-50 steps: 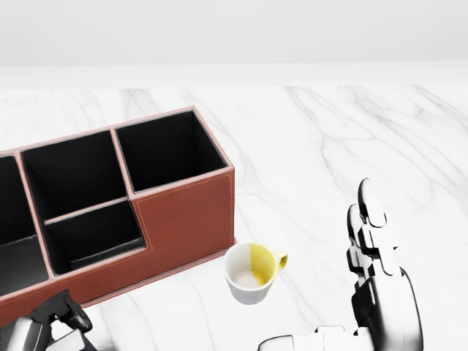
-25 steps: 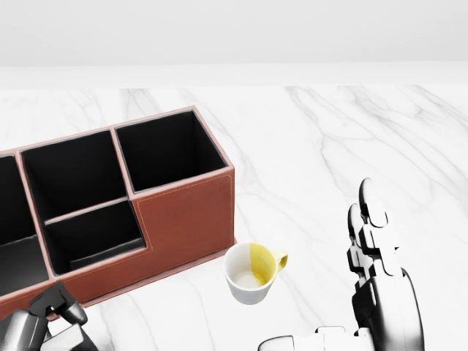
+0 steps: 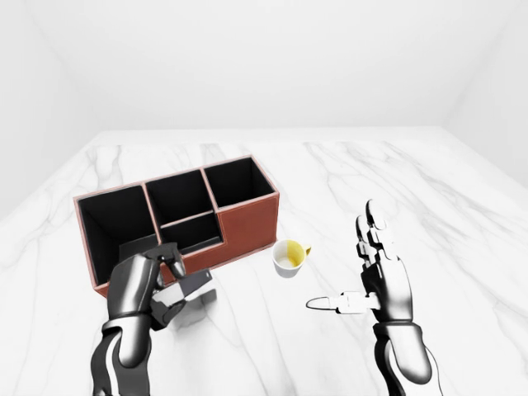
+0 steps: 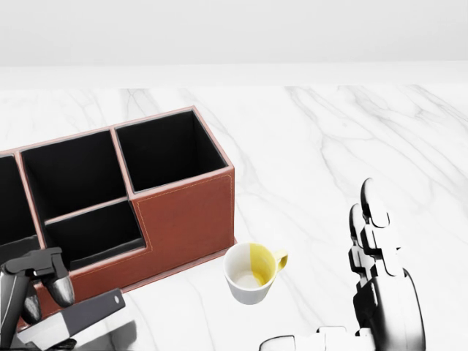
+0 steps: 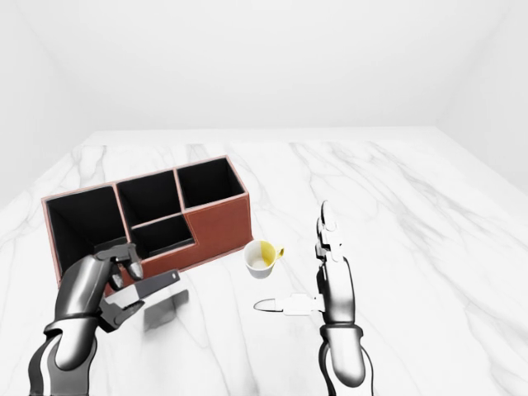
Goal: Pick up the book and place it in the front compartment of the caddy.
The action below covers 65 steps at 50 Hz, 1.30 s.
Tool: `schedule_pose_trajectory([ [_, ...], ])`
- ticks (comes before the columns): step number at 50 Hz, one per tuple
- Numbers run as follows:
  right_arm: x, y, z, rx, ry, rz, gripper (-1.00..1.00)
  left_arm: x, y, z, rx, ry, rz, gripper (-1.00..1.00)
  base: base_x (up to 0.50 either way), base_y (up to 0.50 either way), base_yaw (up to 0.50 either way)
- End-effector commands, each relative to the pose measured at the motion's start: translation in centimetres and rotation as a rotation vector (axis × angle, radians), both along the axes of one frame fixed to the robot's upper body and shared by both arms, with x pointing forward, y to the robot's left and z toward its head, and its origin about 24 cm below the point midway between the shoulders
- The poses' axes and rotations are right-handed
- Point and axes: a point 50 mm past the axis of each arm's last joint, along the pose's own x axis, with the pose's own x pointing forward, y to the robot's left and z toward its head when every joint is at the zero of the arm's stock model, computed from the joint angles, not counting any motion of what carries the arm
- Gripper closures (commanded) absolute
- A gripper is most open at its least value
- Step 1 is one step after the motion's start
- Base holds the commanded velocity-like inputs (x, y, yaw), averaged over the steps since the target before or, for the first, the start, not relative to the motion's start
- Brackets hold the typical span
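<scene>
Nearest: left hand, metallic, fingers clenched on the flat grey book, held above the table just below the caddy. Right hand, fingers spread, holding nothing. Next, white-and-yellow cup. Beyond, rust-brown leatherlike caddy, black compartments. White marble table; plain white walls.

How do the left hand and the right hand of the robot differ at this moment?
The left hand has its fingers curled round the book and holds it above the marble table; the right hand is empty, its fingers stretched open and upright. The left hand is close to the caddy, at its low side; the right hand stands apart, to the right of the cup. Both are metallic hands.
</scene>
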Motion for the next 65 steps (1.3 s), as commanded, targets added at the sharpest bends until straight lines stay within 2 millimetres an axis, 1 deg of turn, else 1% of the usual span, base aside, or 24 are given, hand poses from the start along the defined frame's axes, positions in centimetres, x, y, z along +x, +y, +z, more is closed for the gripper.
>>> schedule_pose_trajectory([
  [1,0.1,-0.1,-0.1,0.002,0.001,-0.002,-1.00,-0.4,0.0,7.1,0.057,-0.211,-0.006,1.00,0.00,0.00,0.00],
  [3,0.1,-0.1,0.0,0.004,0.002,-0.002,-1.00,-0.1,0.1,8.3,0.066,-0.231,0.011,1.00,0.00,0.00,0.00],
  [6,0.1,-0.1,0.0,0.004,0.002,-0.004,-1.00,0.2,0.1,9.4,0.075,-0.252,0.012,1.00,0.00,0.00,0.00],
  [11,0.1,-0.2,0.0,0.004,0.001,-0.007,-1.00,1.2,-0.2,11.5,0.149,-0.327,-0.007,1.00,0.00,0.00,0.00],
  [17,0.0,-0.2,0.0,0.002,0.000,-0.006,-1.00,1.5,-0.8,13.9,0.227,-0.405,-0.031,1.00,0.00,0.00,0.00],
  [18,0.0,-0.2,0.0,0.002,0.000,-0.006,-1.00,1.5,-0.8,14.0,0.228,-0.406,-0.032,1.00,0.00,0.00,0.00],
  [20,0.1,-0.2,-0.1,0.002,0.000,-0.007,-1.00,1.9,-1.0,14.9,0.268,-0.439,-0.025,1.00,0.00,0.00,0.00],
  [24,0.1,-0.2,-0.1,0.003,0.000,-0.007,-1.00,2.3,-1.5,16.1,0.311,-0.469,-0.045,1.00,0.00,0.00,0.00],
  [25,0.1,-0.2,-0.1,0.003,0.000,-0.008,-1.00,2.7,-1.9,16.3,0.324,-0.469,-0.058,1.00,0.00,0.00,0.00],
  [32,0.1,-0.2,0.0,0.003,0.000,-0.008,-1.00,5.0,-2.7,16.8,0.377,-0.460,-0.051,1.00,0.00,0.00,0.00],
  [34,0.1,-0.2,0.0,0.004,0.000,-0.008,-1.00,6.2,-3.0,17.0,0.406,-0.452,-0.039,1.00,0.00,0.00,0.00],
  [39,0.0,-0.3,0.1,0.004,-0.001,-0.011,-1.00,8.4,-3.1,17.3,0.424,-0.448,-0.017,1.00,0.00,0.00,0.00],
  [41,0.0,-0.3,0.1,0.004,-0.001,-0.012,-1.00,8.7,-3.1,17.3,0.420,-0.446,-0.020,1.00,0.00,0.00,0.00],
  [42,0.0,-0.3,0.1,0.004,-0.001,-0.011,-1.00,9.6,-3.1,17.4,0.443,-0.457,0.013,1.00,0.00,0.00,0.00],
  [47,0.0,-0.2,0.1,0.003,0.000,-0.010,-1.00,11.4,-3.0,17.4,0.445,-0.459,0.033,1.00,0.00,0.00,0.00],
  [53,0.0,-0.3,0.0,0.004,-0.001,-0.013,-1.00,12.9,-2.8,17.2,0.459,-0.463,0.058,1.00,0.00,0.00,0.00],
  [56,0.0,-0.4,0.0,0.004,-0.002,-0.014,-1.00,13.3,-2.8,17.1,0.464,-0.464,0.065,1.00,0.00,0.00,0.00],
  [60,0.0,-0.4,0.0,0.007,-0.002,-0.014,-1.00,13.4,-3.0,17.1,0.468,-0.458,0.055,1.00,0.00,0.00,0.00],
  [64,0.0,-0.4,0.1,0.006,0.000,-0.014,-1.00,14.3,-3.2,16.6,0.458,-0.446,0.056,1.00,0.00,0.00,0.00],
  [65,0.0,-0.4,0.1,0.006,-0.001,-0.014,-1.00,14.9,-3.2,16.3,0.459,-0.433,0.061,1.00,0.00,0.00,0.00],
])
